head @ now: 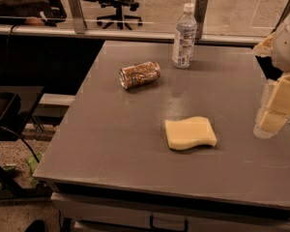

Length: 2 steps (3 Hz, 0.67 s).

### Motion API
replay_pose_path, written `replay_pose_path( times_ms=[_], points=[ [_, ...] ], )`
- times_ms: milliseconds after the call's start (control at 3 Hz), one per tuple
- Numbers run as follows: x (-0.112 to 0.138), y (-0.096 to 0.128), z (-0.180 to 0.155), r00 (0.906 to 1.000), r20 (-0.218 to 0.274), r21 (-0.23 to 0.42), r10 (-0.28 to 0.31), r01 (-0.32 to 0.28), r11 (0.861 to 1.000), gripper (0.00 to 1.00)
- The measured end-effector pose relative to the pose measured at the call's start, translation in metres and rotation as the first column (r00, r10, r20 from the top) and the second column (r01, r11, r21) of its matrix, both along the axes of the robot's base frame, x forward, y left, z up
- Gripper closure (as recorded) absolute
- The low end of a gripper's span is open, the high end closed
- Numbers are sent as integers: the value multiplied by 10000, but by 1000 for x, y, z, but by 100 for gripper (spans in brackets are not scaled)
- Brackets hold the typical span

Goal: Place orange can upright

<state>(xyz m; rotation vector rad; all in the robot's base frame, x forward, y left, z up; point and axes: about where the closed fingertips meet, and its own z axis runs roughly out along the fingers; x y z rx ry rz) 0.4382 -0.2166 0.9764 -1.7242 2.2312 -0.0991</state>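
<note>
**Orange can on its side, gripper well away**

Camera view: The orange can [139, 75] is seen lying on its side on the grey table [111, 144], toward the far left part, with one silver end turned toward the camera. A water bottle [184, 35] stands upright near it, to the right and farther back. A yellow sponge [190, 133] lies flat nearer the front. The gripper [271, 122] hangs at the right edge, well apart from the can; whether it is spread or closed cannot be told. Nothing is held by it.

The can could be set rolling by an off-centre touch. The bottle could be toppled if the approach is swung too wide.
</note>
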Motion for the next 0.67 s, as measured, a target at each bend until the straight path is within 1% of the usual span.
replay_pose_path(
  times_ms=[333,667],
  points=[
    [4,1,3,9999,64,13,116,-116,9999,0],
    [23,8,2,9984,-78,305,560,-557,9980,0]
  ],
)
